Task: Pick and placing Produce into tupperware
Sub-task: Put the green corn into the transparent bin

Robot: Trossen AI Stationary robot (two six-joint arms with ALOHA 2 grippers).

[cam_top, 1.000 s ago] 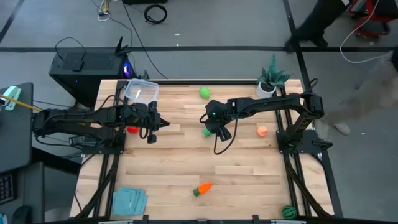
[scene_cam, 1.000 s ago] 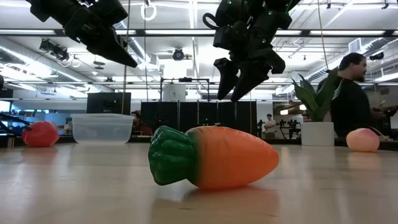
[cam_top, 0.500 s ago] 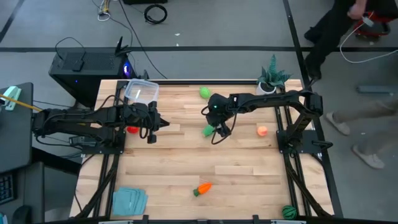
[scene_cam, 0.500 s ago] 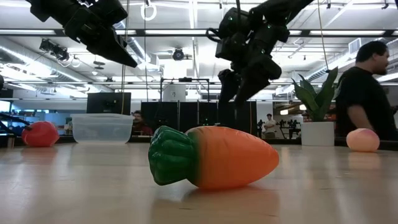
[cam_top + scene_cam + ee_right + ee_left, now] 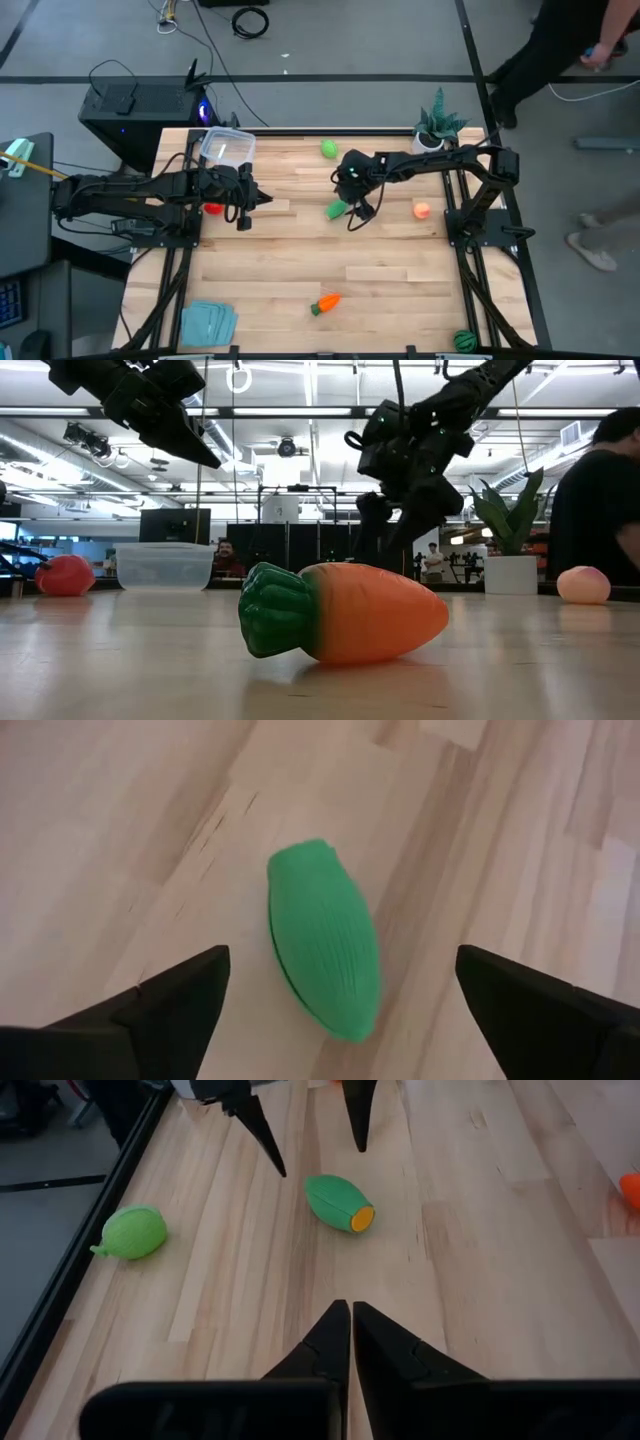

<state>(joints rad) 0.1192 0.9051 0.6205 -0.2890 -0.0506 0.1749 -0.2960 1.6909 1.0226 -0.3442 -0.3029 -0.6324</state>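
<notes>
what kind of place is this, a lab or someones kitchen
Most likely a robotics lab or workshop, not a kitchen. Two dark arms are mounted at a wooden table strewn with toy produce such as a carrot; the low view shows an open room with strip lights, and a computer tower with cables sits on the floor.

A robotics lab in an open, office-like hall.

Two dark arms are mounted on a framed wooden table [image 5: 300, 250] at the centre of the high view, with a black computer tower [image 5: 140, 108] and loose cables [image 5: 250, 20] on the grey floor at upper left. The low view shows long ceiling lights [image 5: 300, 412], exposed ducts, monitors and a person [image 5: 600, 510] at the right edge.
</notes>
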